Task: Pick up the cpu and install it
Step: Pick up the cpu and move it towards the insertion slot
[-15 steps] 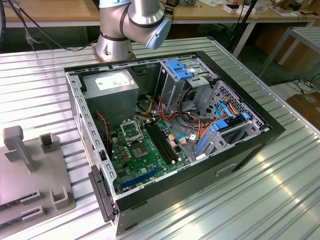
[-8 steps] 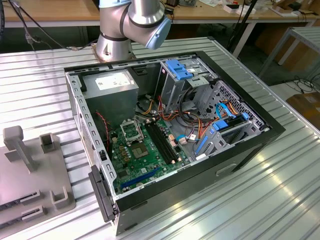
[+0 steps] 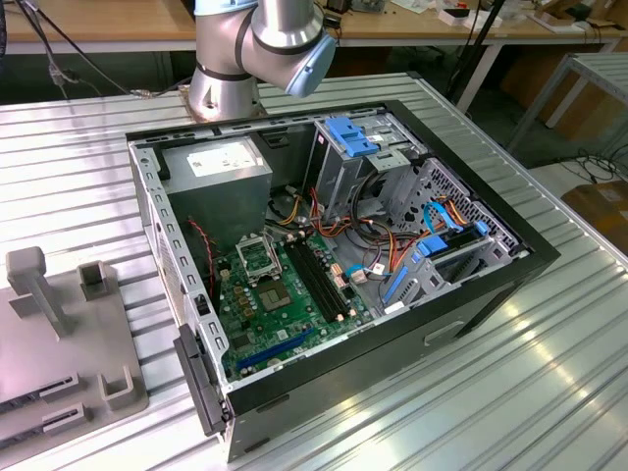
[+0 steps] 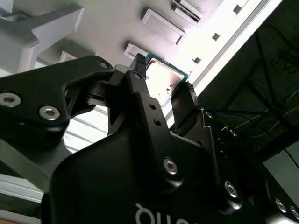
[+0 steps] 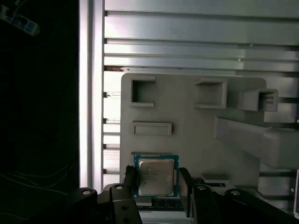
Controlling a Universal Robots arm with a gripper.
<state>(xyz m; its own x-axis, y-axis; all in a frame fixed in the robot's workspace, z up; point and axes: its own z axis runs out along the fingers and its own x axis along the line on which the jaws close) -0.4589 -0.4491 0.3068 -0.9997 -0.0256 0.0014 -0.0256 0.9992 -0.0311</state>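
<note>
In both wrist views the cpu, a small square chip with a silver top and a green rim, lies between my two black fingers. My gripper is shut on it, one finger against each of two opposite edges. The chip is at the near edge of the grey fixture tray; it hangs well above the tray. In the exterior view the open computer case lies on the table, with the motherboard's square socket frame in its middle.
The grey tray with raised blocks and slots sits at the exterior view's left, beside the case. Inside the case are a grey power-supply box, long black memory slots, cables and blue drive brackets. The arm's base stands behind the case.
</note>
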